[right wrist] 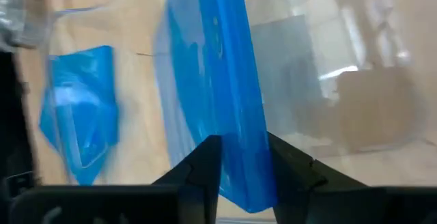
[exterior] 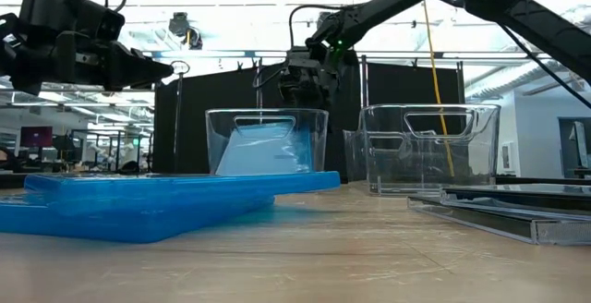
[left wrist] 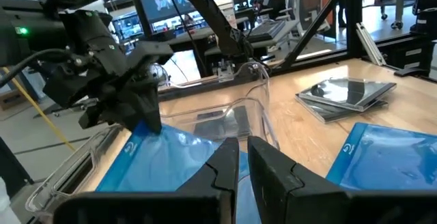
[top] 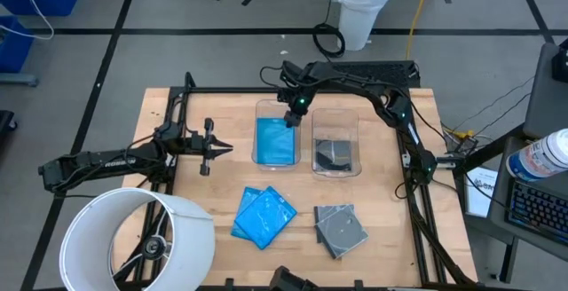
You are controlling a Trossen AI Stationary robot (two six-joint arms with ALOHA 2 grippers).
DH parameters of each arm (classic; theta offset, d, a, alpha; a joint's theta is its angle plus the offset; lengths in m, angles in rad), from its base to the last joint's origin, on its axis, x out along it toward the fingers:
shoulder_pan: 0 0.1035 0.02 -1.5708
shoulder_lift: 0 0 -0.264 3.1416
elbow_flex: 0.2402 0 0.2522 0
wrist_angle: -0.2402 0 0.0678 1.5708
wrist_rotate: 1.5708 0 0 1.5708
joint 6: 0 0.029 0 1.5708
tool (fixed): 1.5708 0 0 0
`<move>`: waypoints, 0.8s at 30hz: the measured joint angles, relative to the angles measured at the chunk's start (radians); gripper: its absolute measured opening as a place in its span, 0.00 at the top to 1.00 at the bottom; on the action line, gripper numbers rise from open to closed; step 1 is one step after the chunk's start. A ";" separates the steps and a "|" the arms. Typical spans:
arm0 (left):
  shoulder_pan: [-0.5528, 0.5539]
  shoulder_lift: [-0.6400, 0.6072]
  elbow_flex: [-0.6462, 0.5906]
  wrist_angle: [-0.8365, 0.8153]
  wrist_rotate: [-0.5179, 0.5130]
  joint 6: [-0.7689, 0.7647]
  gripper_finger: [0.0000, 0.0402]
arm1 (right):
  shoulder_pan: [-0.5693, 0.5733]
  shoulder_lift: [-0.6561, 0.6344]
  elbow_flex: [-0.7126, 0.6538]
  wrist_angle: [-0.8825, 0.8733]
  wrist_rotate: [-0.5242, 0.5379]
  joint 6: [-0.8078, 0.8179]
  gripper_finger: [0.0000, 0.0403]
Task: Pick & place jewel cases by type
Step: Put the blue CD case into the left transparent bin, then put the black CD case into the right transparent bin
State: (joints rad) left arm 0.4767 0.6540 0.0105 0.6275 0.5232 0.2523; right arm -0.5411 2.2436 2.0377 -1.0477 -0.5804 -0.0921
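right wrist view shows a blue case [right wrist: 218, 94] standing on edge between the right gripper [right wrist: 244, 157] fingers, jaws just parting, inside the left clear bin [top: 276, 160]. let go fully, then lift straight up so nothing tips it out. left gripper [top: 218, 149] waits nearly closed, empty, beside the bin.

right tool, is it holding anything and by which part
The right tool has a blue case between its fingers by one edge, over the left bin; a firm grip cannot be told.
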 joint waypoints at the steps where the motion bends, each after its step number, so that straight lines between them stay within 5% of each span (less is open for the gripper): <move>1: 0.000 0.000 0.000 0.002 0.000 0.000 0.90 | 0.001 0.000 0.000 0.001 0.037 -0.001 0.74; 7: 0.000 0.000 0.000 0.003 0.000 0.000 0.90 | 0.007 -0.013 -0.001 0.009 0.227 -0.071 0.63; 15: 0.000 0.000 0.000 -0.004 -0.001 0.001 0.90 | 0.006 -0.128 -0.001 0.122 0.266 -0.132 0.57; 19: -0.001 0.000 0.000 -0.020 -0.001 0.006 0.90 | 0.027 -0.256 -0.001 0.184 0.216 -0.186 0.62; 24: -0.001 0.000 0.000 -0.052 -0.001 0.006 0.90 | 0.128 -0.490 -0.029 0.230 0.182 -0.353 0.83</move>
State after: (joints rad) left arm 0.4755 0.6544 0.0105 0.5757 0.5225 0.2586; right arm -0.4128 1.7539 2.0089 -0.8179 -0.3988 -0.4446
